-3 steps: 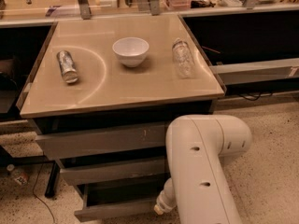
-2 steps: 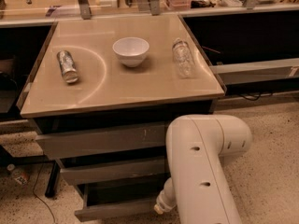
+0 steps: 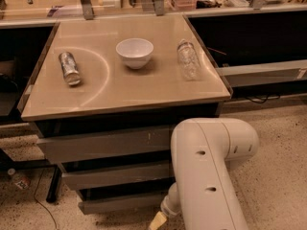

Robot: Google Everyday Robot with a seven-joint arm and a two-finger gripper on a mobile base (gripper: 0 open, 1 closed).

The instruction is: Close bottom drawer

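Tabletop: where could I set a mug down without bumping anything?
The whole front strip of the tabletop, between the can, bowl, bottle row and the front edge, is bare. Gaps between those three are tighter. Below, the claw sits by the bottom drawer, crowding its right end.

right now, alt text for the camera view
A white robot arm reaches down, its gripper at the right end of the bottom drawer of a three-drawer cabinet. On its tan top sit a can, a white bowl and a clear bottle.
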